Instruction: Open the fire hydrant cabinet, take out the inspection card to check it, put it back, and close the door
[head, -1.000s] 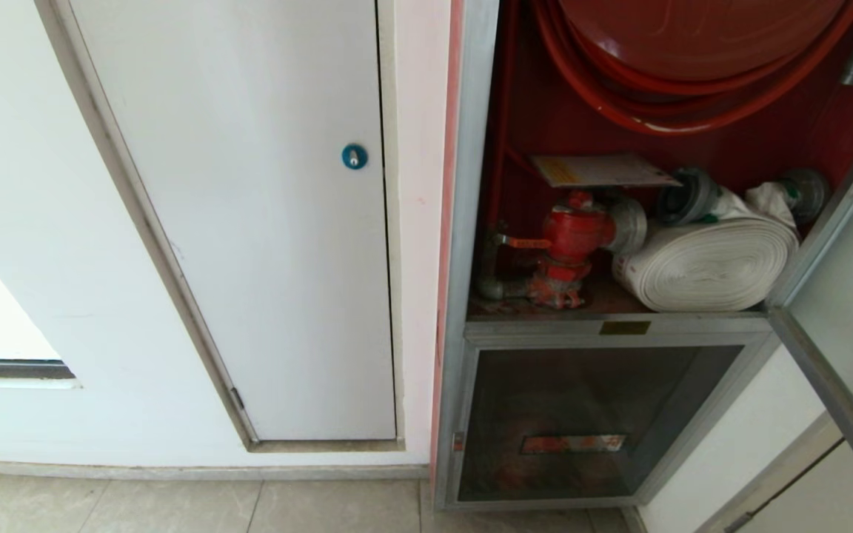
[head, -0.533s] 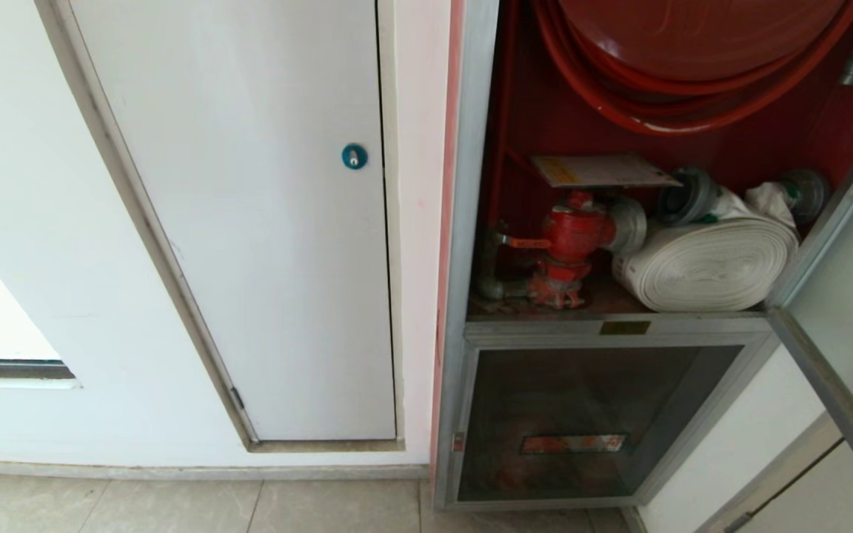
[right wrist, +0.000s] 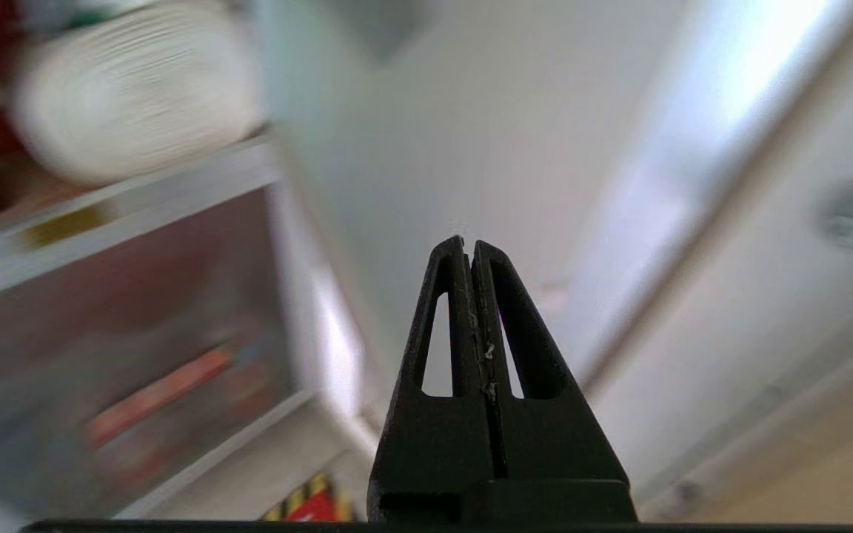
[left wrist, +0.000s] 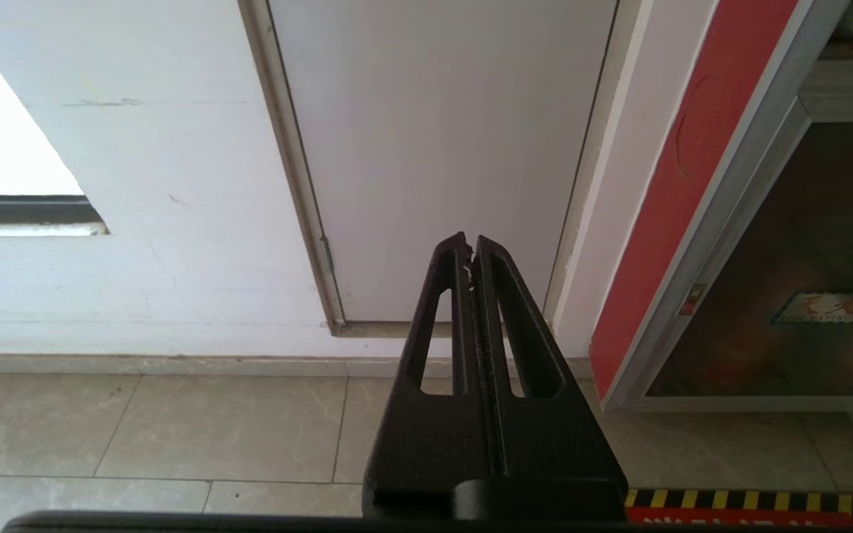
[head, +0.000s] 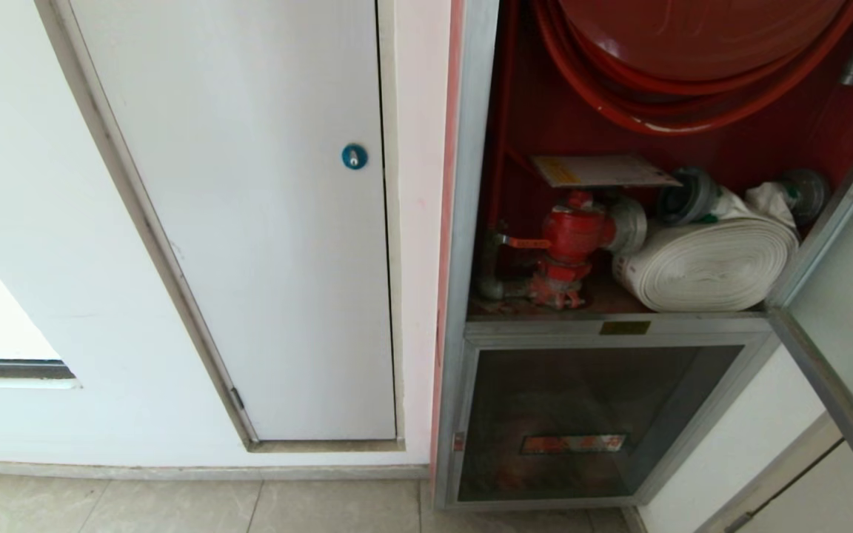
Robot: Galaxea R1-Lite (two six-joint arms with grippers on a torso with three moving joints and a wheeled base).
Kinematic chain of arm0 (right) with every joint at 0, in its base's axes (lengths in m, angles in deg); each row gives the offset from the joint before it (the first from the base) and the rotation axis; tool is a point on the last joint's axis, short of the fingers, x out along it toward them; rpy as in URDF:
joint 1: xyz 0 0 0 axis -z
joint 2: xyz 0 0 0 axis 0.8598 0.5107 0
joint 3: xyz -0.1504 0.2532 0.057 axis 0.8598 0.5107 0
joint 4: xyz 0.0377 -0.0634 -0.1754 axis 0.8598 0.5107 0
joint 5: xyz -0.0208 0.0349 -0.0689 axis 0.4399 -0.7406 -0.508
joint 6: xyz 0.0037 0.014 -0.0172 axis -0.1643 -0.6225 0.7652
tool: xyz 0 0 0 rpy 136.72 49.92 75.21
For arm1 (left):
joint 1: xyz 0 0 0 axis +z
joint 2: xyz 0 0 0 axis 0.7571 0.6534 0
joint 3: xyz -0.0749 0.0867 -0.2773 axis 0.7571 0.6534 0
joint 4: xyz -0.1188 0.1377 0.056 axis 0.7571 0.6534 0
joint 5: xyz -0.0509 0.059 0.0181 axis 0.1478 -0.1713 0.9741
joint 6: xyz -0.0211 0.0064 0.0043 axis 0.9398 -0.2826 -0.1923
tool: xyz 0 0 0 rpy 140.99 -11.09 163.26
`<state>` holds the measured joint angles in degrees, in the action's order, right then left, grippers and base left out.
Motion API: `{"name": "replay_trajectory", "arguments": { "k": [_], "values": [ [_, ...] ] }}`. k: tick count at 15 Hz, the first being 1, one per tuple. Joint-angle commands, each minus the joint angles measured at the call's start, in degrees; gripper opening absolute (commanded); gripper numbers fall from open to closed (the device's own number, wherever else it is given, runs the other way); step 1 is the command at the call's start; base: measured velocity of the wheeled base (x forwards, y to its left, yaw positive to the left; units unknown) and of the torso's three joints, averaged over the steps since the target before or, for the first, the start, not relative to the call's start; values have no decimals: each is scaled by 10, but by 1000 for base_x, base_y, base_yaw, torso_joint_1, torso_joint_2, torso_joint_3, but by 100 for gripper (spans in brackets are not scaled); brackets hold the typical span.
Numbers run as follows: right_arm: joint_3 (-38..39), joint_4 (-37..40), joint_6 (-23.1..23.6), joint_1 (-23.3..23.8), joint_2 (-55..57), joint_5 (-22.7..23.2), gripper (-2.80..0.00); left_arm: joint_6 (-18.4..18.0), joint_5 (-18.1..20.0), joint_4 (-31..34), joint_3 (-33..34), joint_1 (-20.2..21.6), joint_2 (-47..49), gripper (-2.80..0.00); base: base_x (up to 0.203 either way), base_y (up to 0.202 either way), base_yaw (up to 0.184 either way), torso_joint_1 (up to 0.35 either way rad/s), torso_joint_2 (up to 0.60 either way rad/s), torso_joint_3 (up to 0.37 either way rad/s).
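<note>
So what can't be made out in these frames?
- Inspection card: head view, print too small to read.
- Hose reel: head view, top cut off by the frame edge.
- Door: head view, mostly cut off at the right edge.
- Rolled hose: right wrist view, blurred.

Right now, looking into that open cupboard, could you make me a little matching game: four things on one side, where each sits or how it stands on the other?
Things:
1. inspection card
2. white rolled hose
3. door
4. right gripper

Places or states:
A. swung open at the cabinet's right
B. shut, holding nothing
C. lying above the red valve
D. on the shelf floor, right of the valve

Pairs: 1-C, 2-D, 3-A, 4-B
</note>
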<state>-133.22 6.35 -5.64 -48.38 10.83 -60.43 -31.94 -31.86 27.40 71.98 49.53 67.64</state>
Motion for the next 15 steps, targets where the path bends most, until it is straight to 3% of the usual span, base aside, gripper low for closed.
{"name": "replay_trajectory", "arguments": {
  "k": [1,3,7,11,15],
  "values": [
    [17,2,-1,0,-20,43,-280,0,0,0,0,0,0,-280,0,0,0,0,0,0],
    [33,2,-1,0,-39,79,-280,0,0,0,0,0,1,-280,0,0,0,0,0,0],
    [59,1,-9,0,-58,105,-280,0,0,0,0,0,0,-280,0,0,0,0,0,0],
    [65,1,-9,-1,-55,241,-280,0,0,0,0,0,0,-280,0,0,0,0,0,0],
    [68,0,-31,-35,-34,266,-280,0,0,0,0,0,1,-280,0,0,0,0,0,0]
  ]
}}
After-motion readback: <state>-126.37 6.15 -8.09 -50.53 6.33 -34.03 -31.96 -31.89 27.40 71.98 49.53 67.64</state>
